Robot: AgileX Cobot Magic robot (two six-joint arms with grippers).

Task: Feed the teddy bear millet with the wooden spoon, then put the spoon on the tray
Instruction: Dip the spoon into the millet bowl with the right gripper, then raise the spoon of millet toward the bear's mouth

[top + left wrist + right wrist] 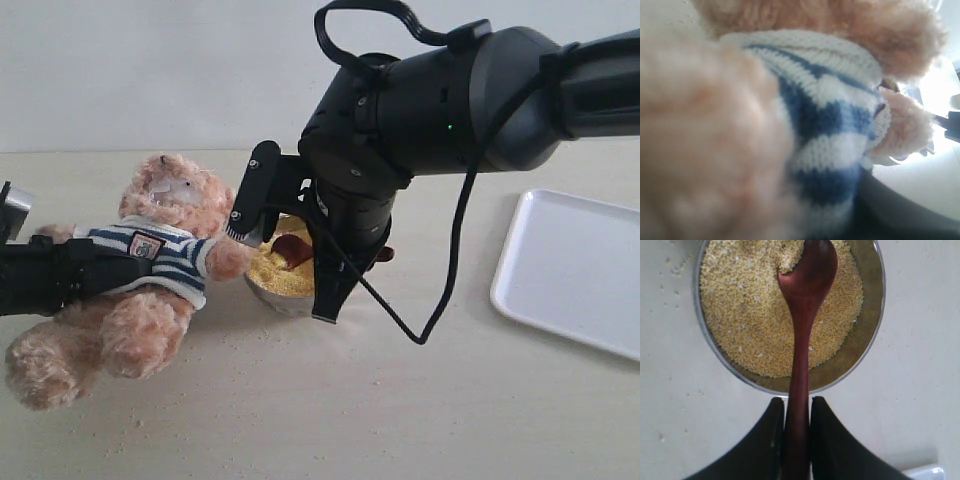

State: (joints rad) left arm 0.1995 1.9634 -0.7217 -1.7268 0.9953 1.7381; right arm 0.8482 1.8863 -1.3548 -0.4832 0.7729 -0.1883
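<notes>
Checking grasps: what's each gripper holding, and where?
Right gripper pinches the wooden spoon by its handle; left gripper clamps the teddy bear around its torso.

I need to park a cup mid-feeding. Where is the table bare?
Bare: the table strip camera-side of the teddy bear and bowl, grain-specked; the gap between bowl and tray. Crowded: bear to bowl, where the right gripper holds the wooden spoon.

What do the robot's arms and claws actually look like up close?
Both are matt black. The right arm is built of fat rounded housings, with a tiny green light and a thin black cable hanging loose. The right claw has two smooth black fingers tapering to narrow tips. The left arm looks boxier, with a silvery block on it.
</notes>
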